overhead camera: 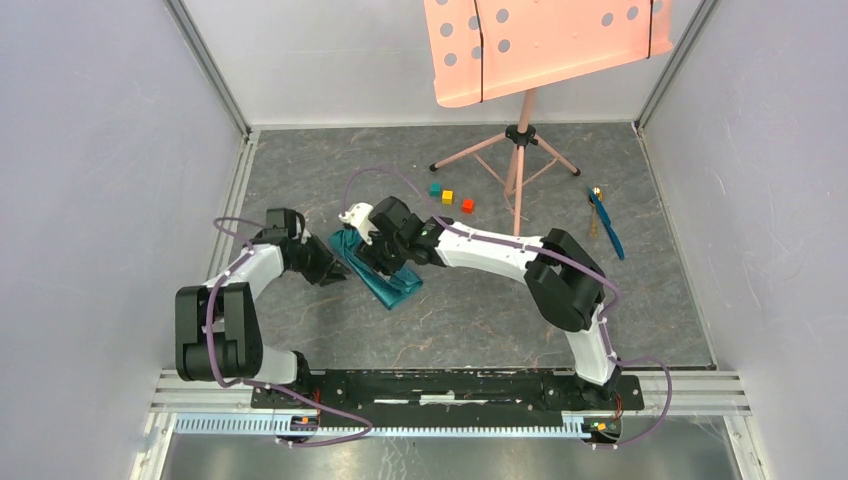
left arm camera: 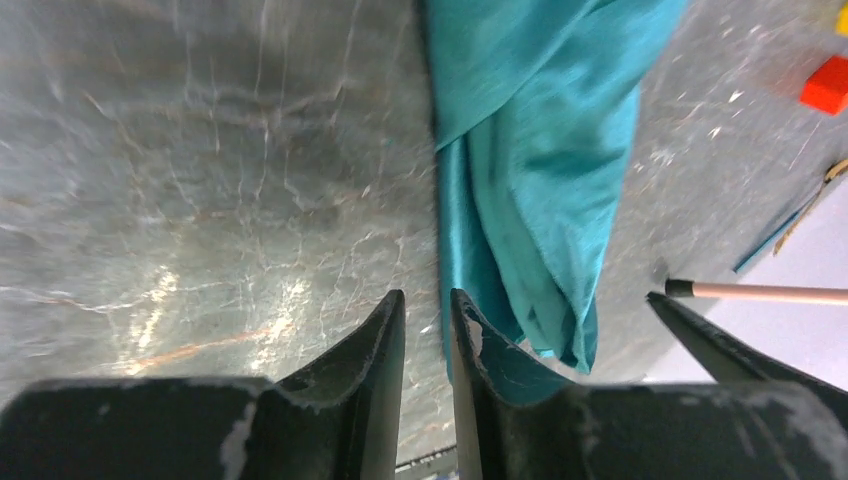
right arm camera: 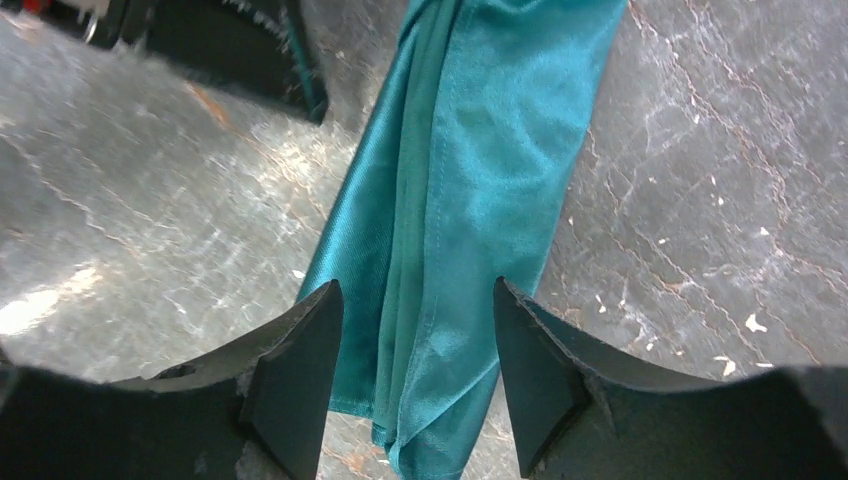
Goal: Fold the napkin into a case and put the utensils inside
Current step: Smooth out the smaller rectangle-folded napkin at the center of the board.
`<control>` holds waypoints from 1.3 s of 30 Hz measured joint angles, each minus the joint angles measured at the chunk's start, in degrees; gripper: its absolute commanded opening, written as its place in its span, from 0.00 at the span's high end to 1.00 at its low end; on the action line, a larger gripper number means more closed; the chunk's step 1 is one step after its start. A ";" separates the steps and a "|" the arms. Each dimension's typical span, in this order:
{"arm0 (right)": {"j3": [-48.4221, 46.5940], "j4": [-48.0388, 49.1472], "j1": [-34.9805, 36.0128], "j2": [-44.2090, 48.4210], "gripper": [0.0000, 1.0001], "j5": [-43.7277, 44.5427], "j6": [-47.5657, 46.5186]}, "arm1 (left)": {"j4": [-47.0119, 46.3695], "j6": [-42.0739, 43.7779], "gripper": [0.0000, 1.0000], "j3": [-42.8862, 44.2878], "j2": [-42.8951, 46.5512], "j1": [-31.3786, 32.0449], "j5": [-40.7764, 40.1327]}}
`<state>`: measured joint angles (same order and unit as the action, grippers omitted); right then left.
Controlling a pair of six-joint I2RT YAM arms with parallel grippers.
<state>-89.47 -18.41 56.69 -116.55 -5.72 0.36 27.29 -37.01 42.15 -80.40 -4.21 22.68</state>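
The teal-green napkin (overhead camera: 398,288) lies on the floor as a slim folded strip, a case shape, running diagonally between the two arms. My right gripper (right arm camera: 413,285) hovers open over one end of the strip (right arm camera: 480,170), a finger on each side and not pinching it. My left gripper (left arm camera: 425,295) stands slightly open at the strip's left edge. Only bare floor shows in its narrow gap, and the cloth (left arm camera: 530,150) lies just beyond its right finger. The utensils (overhead camera: 605,225), one blue and one golden-brown, lie far right on the floor.
Three small cubes, green (overhead camera: 435,188), yellow (overhead camera: 447,196) and red (overhead camera: 467,205), sit behind the napkin. A pink music stand (overhead camera: 545,40) on a tripod (overhead camera: 520,140) stands at the back. Grey walls close in left and right.
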 measured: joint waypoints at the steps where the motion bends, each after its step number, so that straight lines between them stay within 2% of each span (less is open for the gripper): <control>1: 0.00 -0.52 0.35 -0.13 0.41 1.18 -0.81 | -0.87 -1.36 0.69 -1.81 -0.28 0.00 1.27; 13: 0.00 -2.12 5.40 -2.78 0.41 10.73 -6.32 | -11.63 -11.28 0.66 -10.01 -4.35 0.07 9.44; 21: -0.04 -2.10 7.08 -5.27 0.52 16.17 -8.31 | -15.02 -14.05 0.67 -12.11 -3.54 0.07 10.34; 28: -0.04 -1.84 7.43 -5.44 0.43 17.81 -8.70 | -16.17 -14.56 0.67 -12.85 -3.39 0.07 10.47; 33: 0.09 -1.95 7.43 -4.61 0.43 17.90 -8.17 | -16.44 -14.53 0.66 -13.27 -2.64 0.07 10.40; 39: 0.52 -1.66 7.26 -1.62 0.47 18.10 -7.67 | -15.19 -14.51 0.66 -13.49 -1.29 0.11 9.20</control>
<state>-88.95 -20.08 63.94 -118.17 12.38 -7.31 12.10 -51.53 28.67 -81.69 -4.10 31.88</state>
